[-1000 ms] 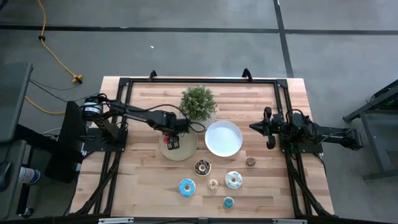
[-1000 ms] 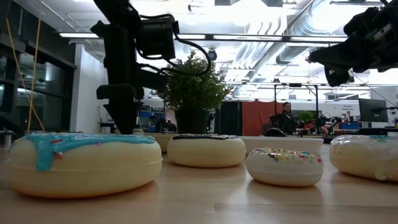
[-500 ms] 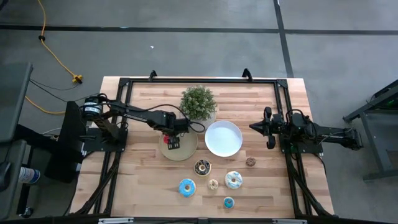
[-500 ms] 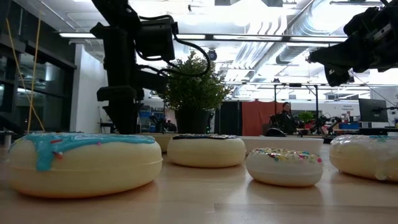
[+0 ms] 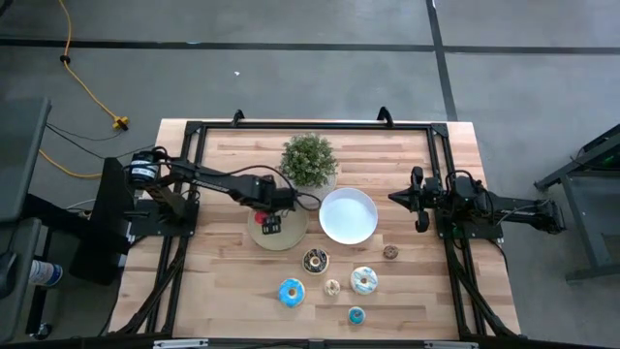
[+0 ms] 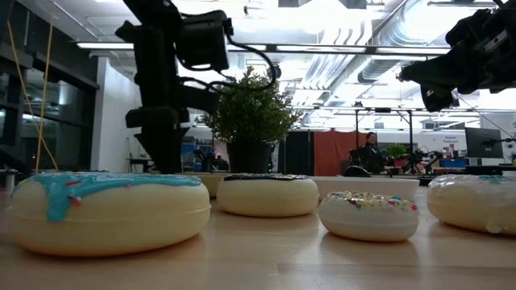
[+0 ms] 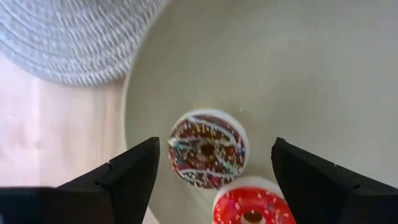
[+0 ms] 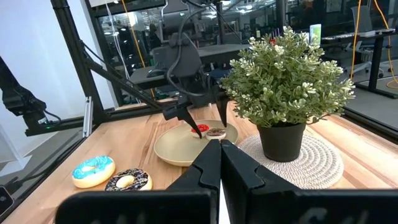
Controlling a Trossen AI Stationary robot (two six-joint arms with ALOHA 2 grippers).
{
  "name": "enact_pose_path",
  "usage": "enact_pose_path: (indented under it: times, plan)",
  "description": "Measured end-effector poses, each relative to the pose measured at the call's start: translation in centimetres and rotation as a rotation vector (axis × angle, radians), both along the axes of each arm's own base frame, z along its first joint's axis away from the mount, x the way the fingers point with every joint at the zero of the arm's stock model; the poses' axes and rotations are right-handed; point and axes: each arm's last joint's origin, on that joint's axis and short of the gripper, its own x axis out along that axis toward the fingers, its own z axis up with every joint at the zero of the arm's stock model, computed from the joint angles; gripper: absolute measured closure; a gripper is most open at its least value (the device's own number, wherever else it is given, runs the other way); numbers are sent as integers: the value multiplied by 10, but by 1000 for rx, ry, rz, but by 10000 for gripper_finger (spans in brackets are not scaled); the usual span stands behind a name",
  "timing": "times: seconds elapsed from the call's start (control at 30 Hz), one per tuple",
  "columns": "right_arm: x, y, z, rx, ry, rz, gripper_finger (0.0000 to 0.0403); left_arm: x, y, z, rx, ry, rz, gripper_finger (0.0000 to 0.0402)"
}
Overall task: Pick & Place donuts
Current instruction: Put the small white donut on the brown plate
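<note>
High view: my left claw [image 5: 269, 225] sits over the tan plate [image 5: 291, 237], just in front of the plant [image 5: 309, 160] and beside the white plate [image 5: 349, 215]; compared with a second ago it has lifted slightly and its fingers have spread. A red donut [image 5: 263, 218] shows on the tan plate right by the claw. Six more donuts lie loose on the table [image 5: 223, 281] in front of the plates, e.g. the chocolate one [image 5: 316, 260] and the big blue one [image 5: 291, 291]. My right claw [image 5: 418, 199] waits at the table's right side, clenched on nothing. Low view: the left claw [image 6: 161, 149] hangs behind the blue donut [image 6: 109, 211], a touch higher than before; plate contents hidden here. Left wrist view: fingers wide apart, nothing between them; a sprinkled brown donut [image 7: 206, 149] lies flat on the tan plate [image 7: 311, 74], touching the red donut [image 7: 252, 208]. So released, drop done. Right wrist view: own fingers pressed together; the far left claw [image 8: 186, 115] is above the tan plate [image 8: 180, 152]. Judgement: two placed, six left, next is a pull-up and reach for another loose donut.
</note>
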Motion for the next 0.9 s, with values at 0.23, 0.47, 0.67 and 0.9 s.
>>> enact_pose_path:
  times: [0.23, 0.47, 0.67, 0.9]
  plan:
    - [0, 0, 0, 0, -1, 0, 402, 8, -8, 15, 15, -51, -31, 102]
    - [0, 0, 0, -1, -2, 0, 402, 5, -30, 42, -15, -122, -82, 102]
    - [1, 0, -1, 2, 17, -1, 402, -10, -49, 65, -89, -205, -17, 102]
    - [1, 0, -1, 2, 15, -1, 402, -19, -78, 79, -289, -279, 7, 102]
